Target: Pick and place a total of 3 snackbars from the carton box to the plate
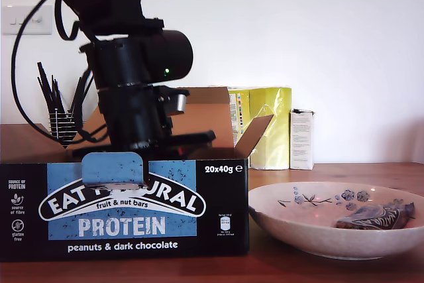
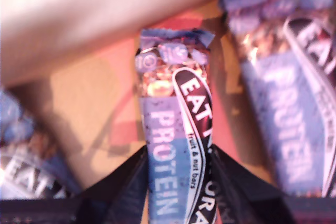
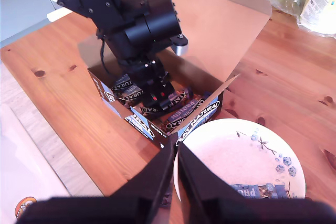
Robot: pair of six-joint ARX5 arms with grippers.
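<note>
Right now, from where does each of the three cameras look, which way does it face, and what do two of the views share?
Exterior view: low at table height, facing the carton box front and the plate; an arm reaches into the box.
First wrist view: on my first gripper inside the box, looking down along its fingers closed on a snackbar.
Second wrist view: on my second gripper, high above, looking down on box, plate and my first arm; fingers nearly together, nothing between.
Shared: exterior and second wrist views both show one bar on the plate.
</note>
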